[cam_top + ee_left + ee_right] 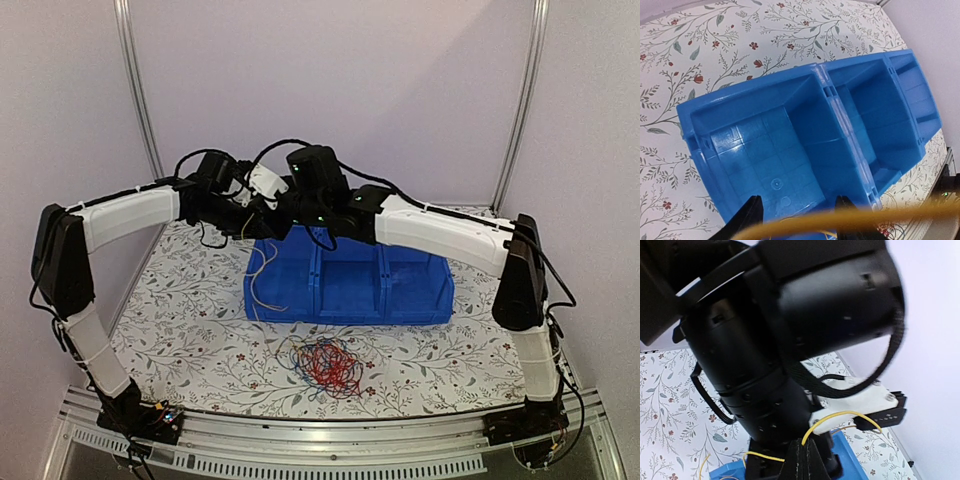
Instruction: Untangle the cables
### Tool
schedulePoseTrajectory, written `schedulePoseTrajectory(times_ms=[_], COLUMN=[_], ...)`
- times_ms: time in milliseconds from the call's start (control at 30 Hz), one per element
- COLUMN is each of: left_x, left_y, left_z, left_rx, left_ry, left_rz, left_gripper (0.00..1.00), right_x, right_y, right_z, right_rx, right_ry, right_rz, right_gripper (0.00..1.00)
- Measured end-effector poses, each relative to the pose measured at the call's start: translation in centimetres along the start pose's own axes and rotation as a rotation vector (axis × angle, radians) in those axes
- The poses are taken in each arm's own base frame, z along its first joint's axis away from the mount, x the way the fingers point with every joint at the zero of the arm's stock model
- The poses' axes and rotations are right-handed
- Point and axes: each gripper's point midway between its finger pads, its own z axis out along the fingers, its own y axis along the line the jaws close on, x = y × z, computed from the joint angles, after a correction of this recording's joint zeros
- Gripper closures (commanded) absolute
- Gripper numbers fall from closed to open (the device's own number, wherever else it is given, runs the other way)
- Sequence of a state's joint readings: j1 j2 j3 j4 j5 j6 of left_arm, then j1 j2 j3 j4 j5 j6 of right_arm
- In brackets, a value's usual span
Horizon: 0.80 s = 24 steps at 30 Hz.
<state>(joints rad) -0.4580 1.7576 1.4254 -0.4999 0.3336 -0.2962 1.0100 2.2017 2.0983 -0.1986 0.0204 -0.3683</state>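
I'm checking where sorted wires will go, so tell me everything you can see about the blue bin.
The bin is glossy blue plastic, long and rectangular, with upright dividers making three open-topped compartments in a row. The floors carry a moulded grid and look empty in the left wrist view. It sits flat on the floral table. Pale wires hang across its left end. The mostly red tangle lies in front, apart from it.
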Motion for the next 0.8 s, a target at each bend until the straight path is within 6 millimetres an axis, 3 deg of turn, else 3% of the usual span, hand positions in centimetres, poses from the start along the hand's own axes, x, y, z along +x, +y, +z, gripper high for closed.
schedulePoseTrajectory(times_ms=[233, 300, 400, 467, 533, 800], left_x=[-0.2, -0.5, -0.8, -1.1, -1.4, -2.4], left_y=[0.2, 0.2, 0.1, 0.1, 0.2, 1.1], left_z=[-0.5, -0.9, -1.5, -1.9, -2.2, -4.0], left_rx=[-0.001, 0.005, 0.02, 0.031, 0.035, 0.027], left_ry=[-0.009, -0.017, -0.028, -0.036, -0.048, -0.108], left_rz=[0.002, 0.003, 0.006, 0.005, 0.003, -0.012], left_gripper=[0.51, 0.51, 0.51, 0.51, 0.51, 0.52], right_x=[1.0, 2.4, 5.0, 7.4, 8.6, 9.1], right_y=[-6.8, -8.6, -9.5, -9.1, -8.1, -2.7], right_z=[-3.5, -4.1, -3.9, -3.5, -3.2, -2.3], right_rx=[0.104, 0.128, 0.132, 0.114, 0.078, -0.119], right_ry=[0.01, 0.026, 0.062, 0.108, 0.128, 0.118], right_rz=[0.037, 0.057, 0.073, 0.087, 0.098, 0.128], right_gripper=[1.0, 1.0, 1.0, 1.0, 1.0, 1.0])
